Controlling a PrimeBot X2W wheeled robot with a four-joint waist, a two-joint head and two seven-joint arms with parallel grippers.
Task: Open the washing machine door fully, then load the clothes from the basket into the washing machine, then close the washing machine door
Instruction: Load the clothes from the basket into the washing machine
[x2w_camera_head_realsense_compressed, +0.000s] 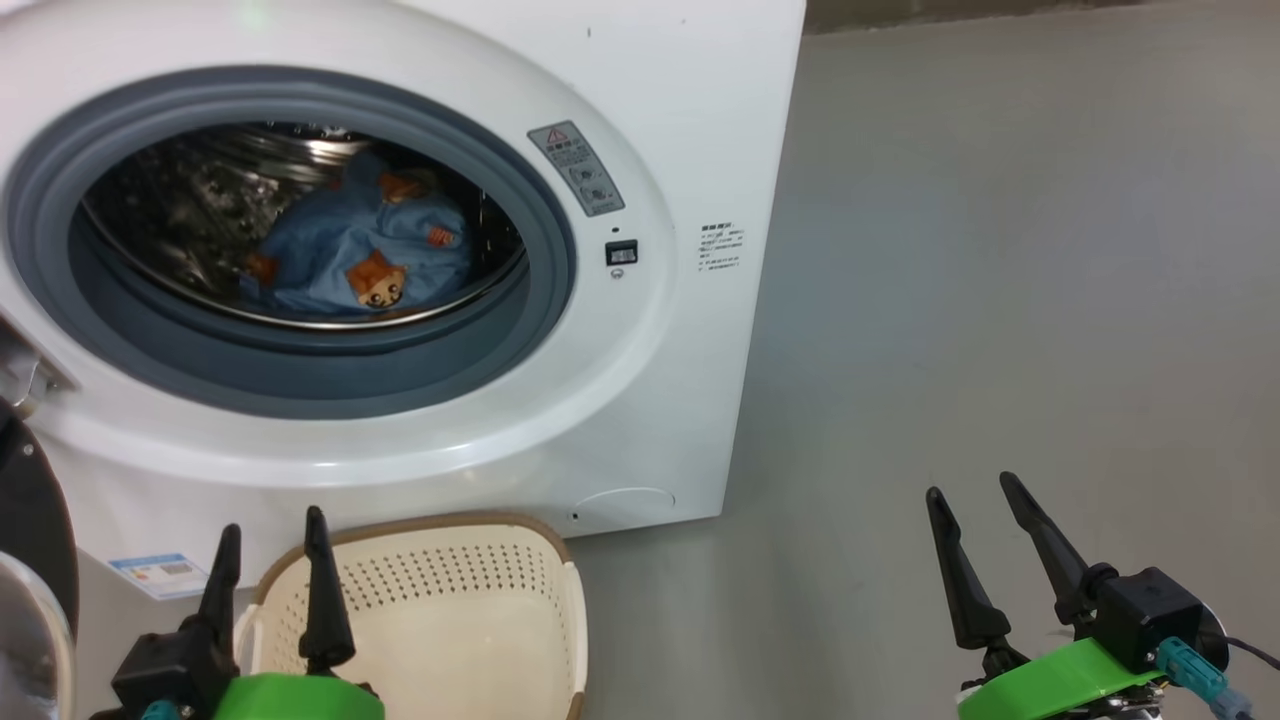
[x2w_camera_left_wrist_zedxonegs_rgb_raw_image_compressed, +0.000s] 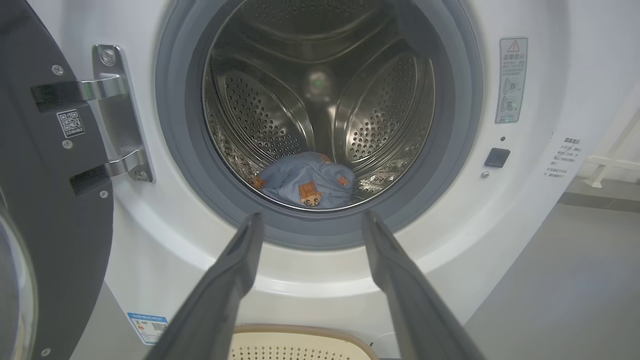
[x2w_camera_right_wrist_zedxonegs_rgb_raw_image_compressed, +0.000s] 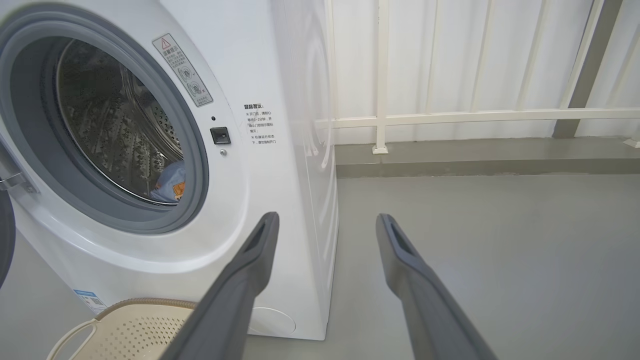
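The washing machine door (x2w_camera_left_wrist_zedxonegs_rgb_raw_image_compressed: 30, 200) is cut off at 9 o'clock in the left wrist view. I get only its dark grey inner frame, a sliver of glass and the steel hinge (x2w_camera_left_wrist_zedxonegs_rgb_raw_image_compressed: 117, 110). The basket (x2w_camera_head_realsense_compressed: 440, 522) is cropped at 6 o'clock in the head view, with my left claw (x2w_camera_head_realsense_compressed: 273, 521) partly in front of it. What I see of its inside is bare cream perforated plastic under a brown rim. The warning label (x2w_camera_head_realsense_compressed: 575, 168) is too small to read.

The washing machine (x2w_camera_head_realsense_compressed: 700, 150) stands open. In its steel drum (x2w_camera_left_wrist_zedxonegs_rgb_raw_image_compressed: 260, 110) the clothes (x2w_camera_head_realsense_compressed: 360, 250) lie bunched at 6 o'clock, behind the grey gasket (x2w_camera_left_wrist_zedxonegs_rgb_raw_image_compressed: 190, 165). They are light blue fabric with orange-and-brown cartoon figures, and I cannot tell how many garments there are.

Both claws are spread wide and grip nothing. The right claw (x2w_camera_head_realsense_compressed: 971, 485) sits at 4 o'clock over the grey floor (x2w_camera_head_realsense_compressed: 1000, 300), well apart from the machine.
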